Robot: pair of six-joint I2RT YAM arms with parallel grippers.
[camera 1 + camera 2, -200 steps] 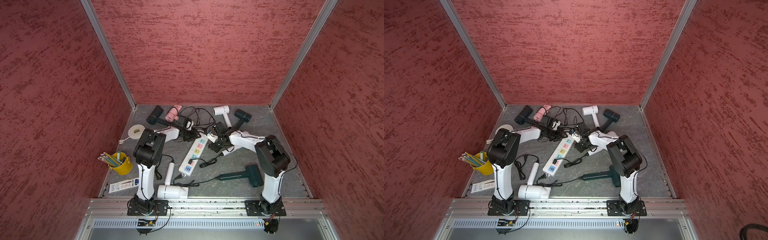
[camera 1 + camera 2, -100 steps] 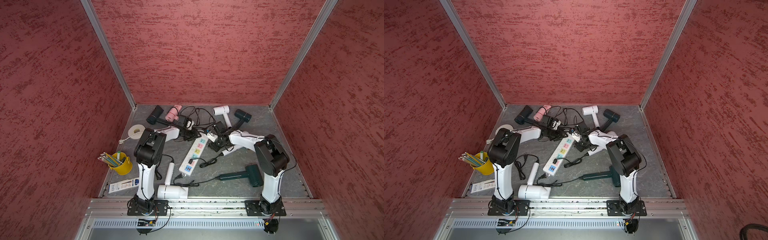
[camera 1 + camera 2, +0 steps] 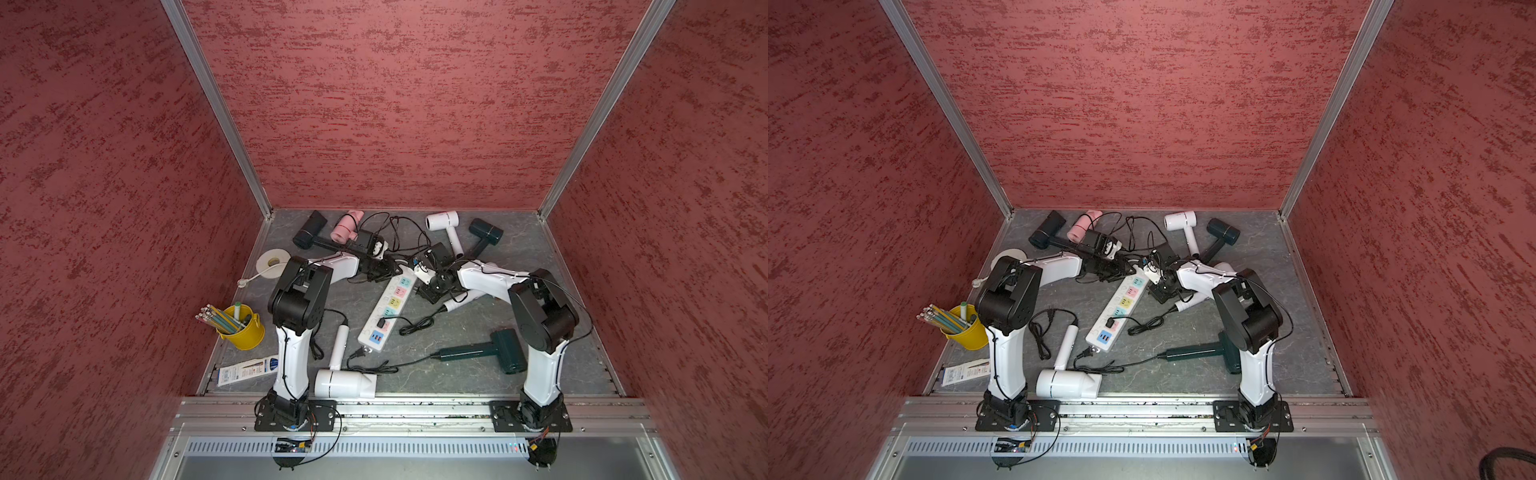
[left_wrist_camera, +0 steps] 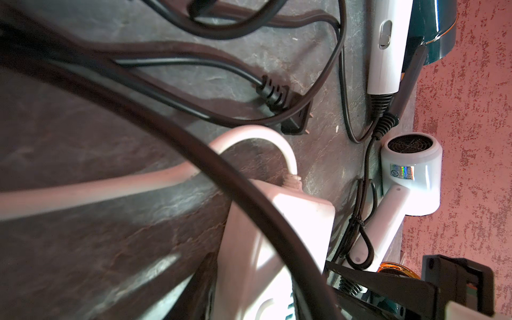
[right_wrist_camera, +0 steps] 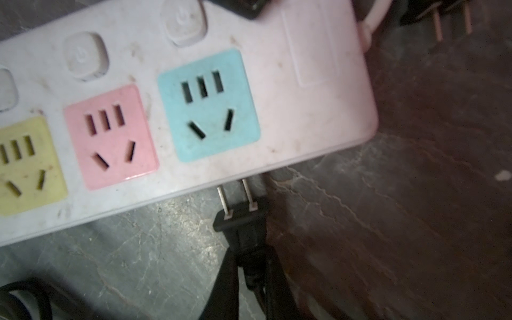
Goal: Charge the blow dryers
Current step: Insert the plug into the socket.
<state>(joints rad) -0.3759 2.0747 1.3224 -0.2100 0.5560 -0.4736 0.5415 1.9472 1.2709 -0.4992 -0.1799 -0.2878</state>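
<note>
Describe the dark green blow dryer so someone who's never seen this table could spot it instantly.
Start at the grey table and find the right arm rising from the front rail. The dark green blow dryer lies beside its base, handle pointing toward the white power strip. The other dark dryers lie by the back wall.

7 dryers (image 3: 340, 383), 1 pwr strip (image 3: 388, 311), 1 pencil cup (image 3: 245, 334), 1 tape roll (image 3: 272, 262).

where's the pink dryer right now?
In both top views the pink dryer lies at the back of the table, left of centre, beside the black dryer and just beyond the left arm.
</note>
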